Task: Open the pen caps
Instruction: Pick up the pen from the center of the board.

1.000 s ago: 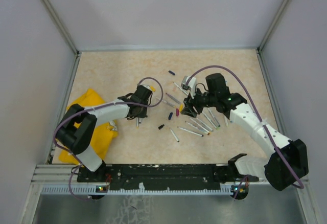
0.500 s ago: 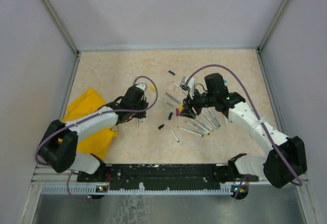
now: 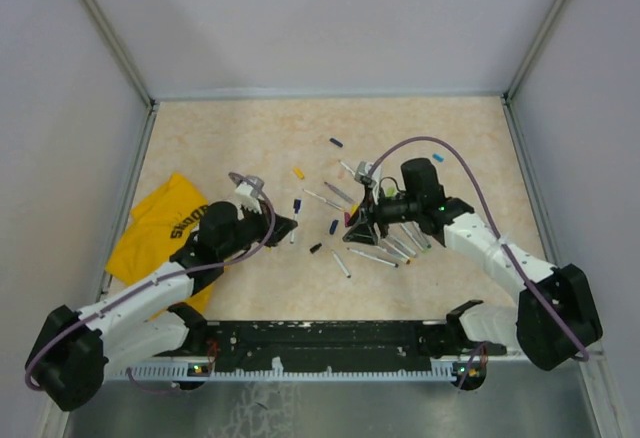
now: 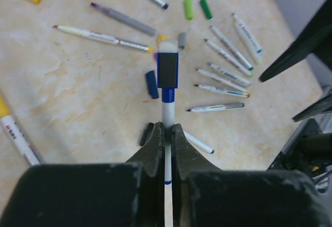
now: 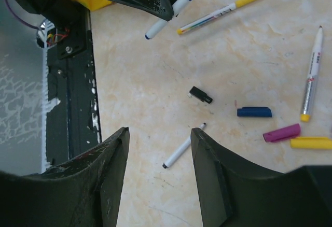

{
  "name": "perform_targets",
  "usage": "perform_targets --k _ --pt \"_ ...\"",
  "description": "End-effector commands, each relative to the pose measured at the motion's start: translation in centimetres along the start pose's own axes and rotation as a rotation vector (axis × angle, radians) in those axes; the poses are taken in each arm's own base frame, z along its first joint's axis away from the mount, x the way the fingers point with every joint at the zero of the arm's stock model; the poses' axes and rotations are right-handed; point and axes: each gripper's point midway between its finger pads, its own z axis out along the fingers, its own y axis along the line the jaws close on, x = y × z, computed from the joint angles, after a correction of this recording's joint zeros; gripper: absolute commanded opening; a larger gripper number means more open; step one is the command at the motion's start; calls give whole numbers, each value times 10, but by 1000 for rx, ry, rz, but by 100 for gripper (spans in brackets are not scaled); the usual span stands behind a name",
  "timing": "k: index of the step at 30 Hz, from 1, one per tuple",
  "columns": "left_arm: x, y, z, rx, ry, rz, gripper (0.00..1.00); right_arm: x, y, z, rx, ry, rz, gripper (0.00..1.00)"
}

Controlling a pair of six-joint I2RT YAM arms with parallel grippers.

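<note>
Just now left gripper [image 4: 166, 133] squeezed tight on pen [image 4: 167, 110]; left arm swung up, now points pen toward right gripper [image 5: 158, 133]. Blue cap [image 4: 167, 70] not off yet, sticks out past left fingertips. Pen looks ready for cap pull. Right fingers half wide, hold nothing, tilted down over table [image 5: 155, 82]; black cap [image 5: 201, 95] lies just past them, loose pens [image 4: 228, 56] beyond blue cap

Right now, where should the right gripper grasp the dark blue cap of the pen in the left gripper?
Grasp the dark blue cap across its long sides, coming from its free end, opposite the left gripper. It juts clear of that grip, so the open right gripper could pull it straight off the pen.
</note>
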Motion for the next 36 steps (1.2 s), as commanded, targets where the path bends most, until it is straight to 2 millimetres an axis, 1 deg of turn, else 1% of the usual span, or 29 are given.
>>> perform_targets --k 1,6,10,16,28,36 --pt "-39 -47 -18 233 -198 -20 0 -33 18 -3 -94 -163 -111 52" --pt "-43 -62 -32 348 -283 -55 0 -36 25 -5 -108 -224 -145 52" --pt "-44 -71 -35 418 -318 -83 0 -39 27 -6 -102 -280 -145 53" --pt "-43 -84 -33 480 -326 -102 0 -45 28 -8 -94 -340 -140 57" --pt "-55 -109 -40 554 -428 -124 0 -48 29 -6 -105 -377 -78 60" --pt "-58 -122 -36 579 -472 -145 0 -54 42 -10 -172 -427 -44 60"
